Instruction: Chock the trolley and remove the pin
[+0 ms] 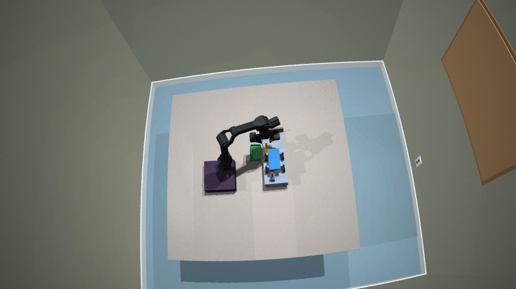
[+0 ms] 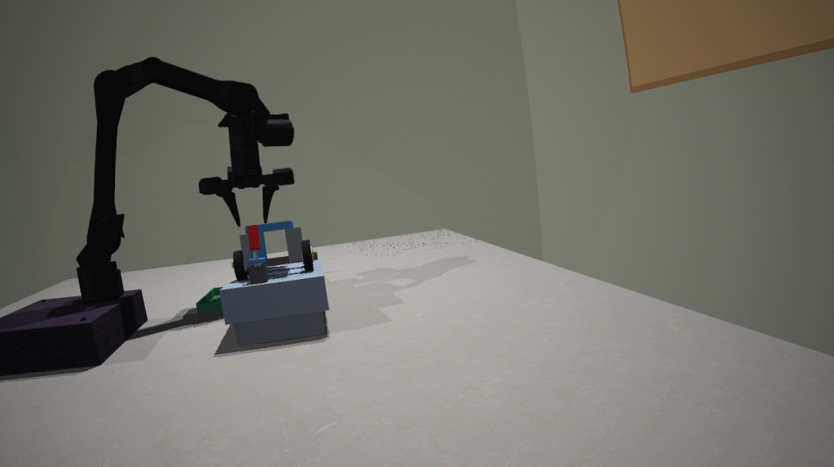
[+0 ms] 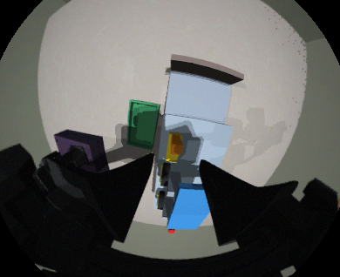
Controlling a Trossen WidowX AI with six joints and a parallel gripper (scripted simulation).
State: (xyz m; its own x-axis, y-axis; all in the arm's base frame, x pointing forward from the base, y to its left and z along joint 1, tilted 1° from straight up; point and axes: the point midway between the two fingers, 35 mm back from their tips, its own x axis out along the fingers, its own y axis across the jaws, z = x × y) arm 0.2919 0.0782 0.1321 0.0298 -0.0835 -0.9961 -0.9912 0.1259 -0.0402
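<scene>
My gripper is open and empty, above the ramp and higher than the chock. The yellow chock with its orange handle stands on the ramp at the downhill side of the trolley's tray-side wheel. It looks against or very close to that wheel; contact cannot be told. The blue-topped trolley stands on the ramp. The red-headed stop pin stands upright at its uphill end. The green tray lies beside the ramp.
A dark brown stop bar stands across the ramp's low end. The purple base block carries the arm, on the tray's side of the ramp. The arm reaches over toward the ramp's downhill part.
</scene>
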